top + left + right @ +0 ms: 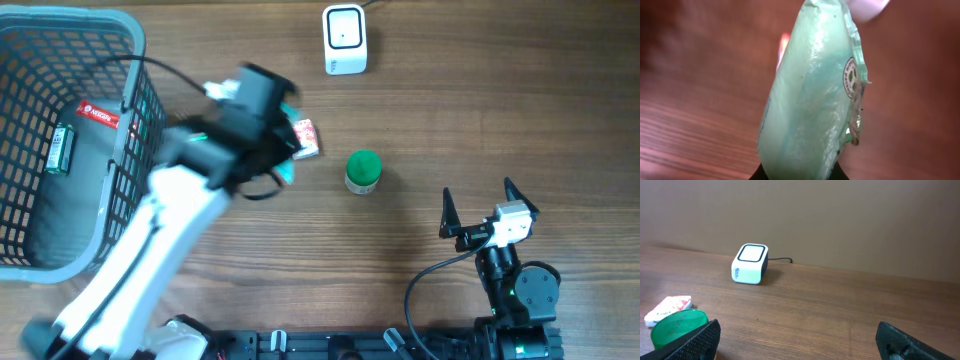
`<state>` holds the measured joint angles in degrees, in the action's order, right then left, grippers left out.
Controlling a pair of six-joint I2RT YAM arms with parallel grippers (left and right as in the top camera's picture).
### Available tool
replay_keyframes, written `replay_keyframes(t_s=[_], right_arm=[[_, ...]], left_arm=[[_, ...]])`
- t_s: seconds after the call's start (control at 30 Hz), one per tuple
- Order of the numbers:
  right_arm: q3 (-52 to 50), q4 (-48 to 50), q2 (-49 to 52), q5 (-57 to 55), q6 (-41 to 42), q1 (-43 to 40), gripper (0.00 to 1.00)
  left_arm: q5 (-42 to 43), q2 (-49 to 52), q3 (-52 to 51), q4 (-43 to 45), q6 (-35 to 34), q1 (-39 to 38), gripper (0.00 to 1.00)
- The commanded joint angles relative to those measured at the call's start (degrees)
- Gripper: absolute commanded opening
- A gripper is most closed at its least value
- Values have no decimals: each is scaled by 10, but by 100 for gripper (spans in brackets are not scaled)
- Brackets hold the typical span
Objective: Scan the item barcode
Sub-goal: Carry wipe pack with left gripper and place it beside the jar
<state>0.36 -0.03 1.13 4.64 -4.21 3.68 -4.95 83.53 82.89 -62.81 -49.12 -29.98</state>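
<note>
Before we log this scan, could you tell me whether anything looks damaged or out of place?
The green pouch in the left pincer has a ragged, brownish seam edge; otherwise nothing stands out.

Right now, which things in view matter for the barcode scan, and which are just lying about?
For the scan:
- green pouch, gripped by the left arm
- white scanner at the far edge of the table

Lying about for now:
- green-lidded jar
- red-and-white packet
- grey basket with packs inside
</note>
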Motion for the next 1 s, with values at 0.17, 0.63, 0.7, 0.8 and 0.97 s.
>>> replay_keyframes(t_s=[0.17,0.63,0.7,0.8,0.97], right_arm=[[0,2,-1,-1,-3,-2,100],[0,2,-1,-1,-3,-2,100],[0,2,-1,-1,-3,-2,100],[0,2,-1,-1,-3,-2,100],[0,2,-1,-1,-3,-2,100]], left_arm=[[-14,143,-98,73,-90,-91,7],[22,167,-96,154,-96,-89,84],[16,144,-92,150,-75,-78,87],[-10,89,-73,137,-33,-53,93],[-110,-22,-32,121,14,-1,100]])
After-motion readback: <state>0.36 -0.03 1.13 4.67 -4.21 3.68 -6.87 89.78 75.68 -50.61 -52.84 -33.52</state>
